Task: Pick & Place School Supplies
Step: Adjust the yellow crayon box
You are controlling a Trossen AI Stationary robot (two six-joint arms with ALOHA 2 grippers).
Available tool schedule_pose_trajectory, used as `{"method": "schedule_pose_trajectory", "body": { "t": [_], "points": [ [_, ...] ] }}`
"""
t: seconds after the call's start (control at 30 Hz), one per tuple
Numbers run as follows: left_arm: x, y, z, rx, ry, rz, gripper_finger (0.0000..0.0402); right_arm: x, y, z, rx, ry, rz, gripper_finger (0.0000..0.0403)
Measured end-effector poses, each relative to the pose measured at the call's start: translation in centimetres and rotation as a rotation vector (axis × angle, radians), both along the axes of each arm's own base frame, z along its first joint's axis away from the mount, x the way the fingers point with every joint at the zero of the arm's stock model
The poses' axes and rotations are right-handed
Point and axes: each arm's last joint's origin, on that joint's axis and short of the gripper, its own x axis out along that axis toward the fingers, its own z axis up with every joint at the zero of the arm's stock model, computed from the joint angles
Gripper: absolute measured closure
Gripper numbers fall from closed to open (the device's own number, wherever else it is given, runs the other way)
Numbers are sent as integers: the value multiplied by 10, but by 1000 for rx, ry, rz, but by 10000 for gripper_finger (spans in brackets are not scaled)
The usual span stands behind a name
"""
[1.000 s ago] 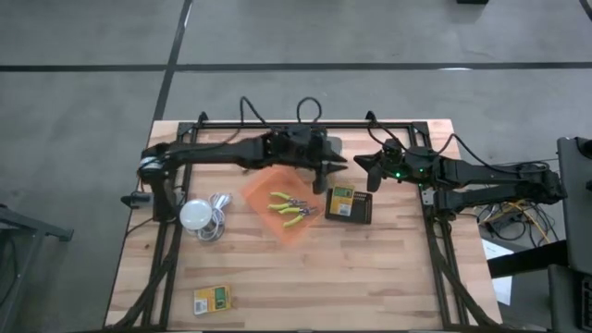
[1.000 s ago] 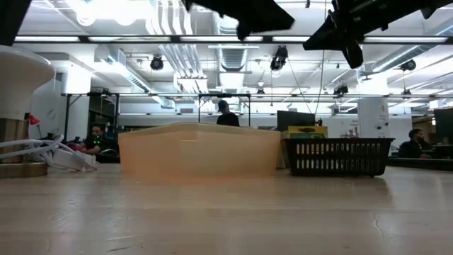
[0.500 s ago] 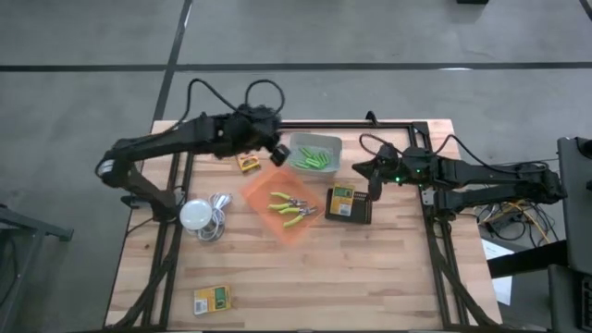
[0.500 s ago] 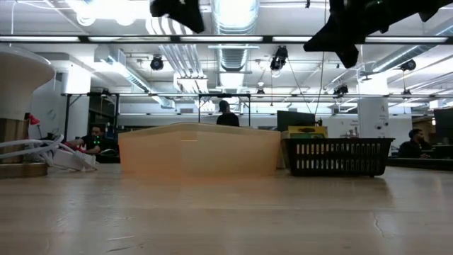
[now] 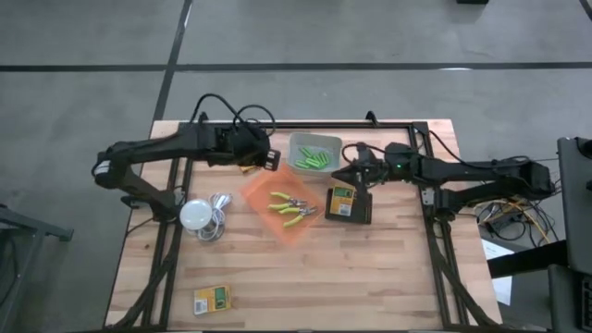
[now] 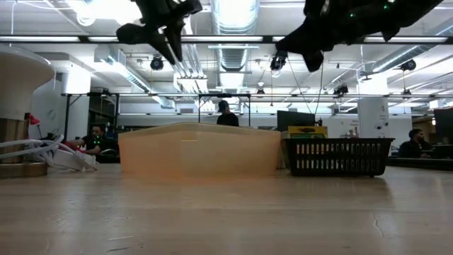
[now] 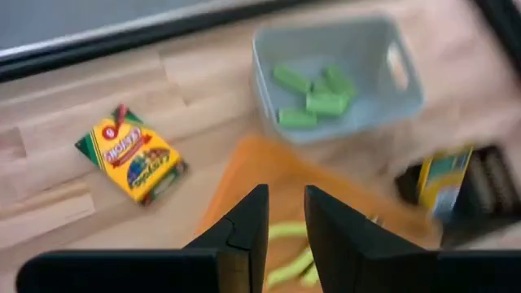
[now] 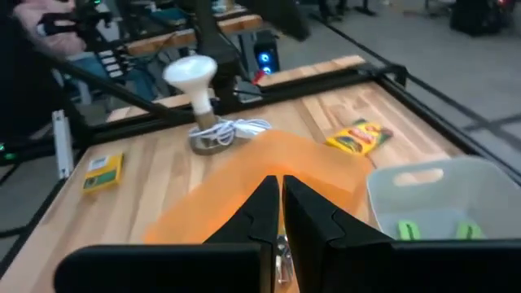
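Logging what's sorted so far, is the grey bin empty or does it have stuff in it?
Not empty: the grey bin holds several lime-green sticks.

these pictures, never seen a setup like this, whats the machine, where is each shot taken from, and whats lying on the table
It is a robot with two dark arms at a wooden table. One picture looks straight down, one looks level across the tabletop, and two come from cameras on the wrists.

The left gripper hangs above the table near a crayon box, open and holding nothing. The right gripper is shut and empty, over the orange bin's edge.

The orange bin holds green-handled pliers. A grey bin holds green markers. A black basket holds a second box, a third box lies near the front edge, and there is a white lamp with coiled cable.
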Motion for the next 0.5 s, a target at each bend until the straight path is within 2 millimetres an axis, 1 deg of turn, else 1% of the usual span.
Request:
{"method": "schedule_pose_trajectory", "body": {
  "t": [0.2, 0.27, 0.37, 0.5],
  "points": [
    [-1, -4, -15, 33, 146, -282, 316, 7, -9, -13, 27, 55, -33, 385],
    [-1, -3, -18, 52, 172, -311, 317, 8, -12, -15, 27, 65, -40, 385],
    [-4, 1, -20, 114, 234, -307, 317, 9, -16, -17, 28, 70, -58, 385],
    [-11, 9, -22, 219, 392, -339, 317, 8, -23, -16, 30, 54, -88, 385]
  ]
}}
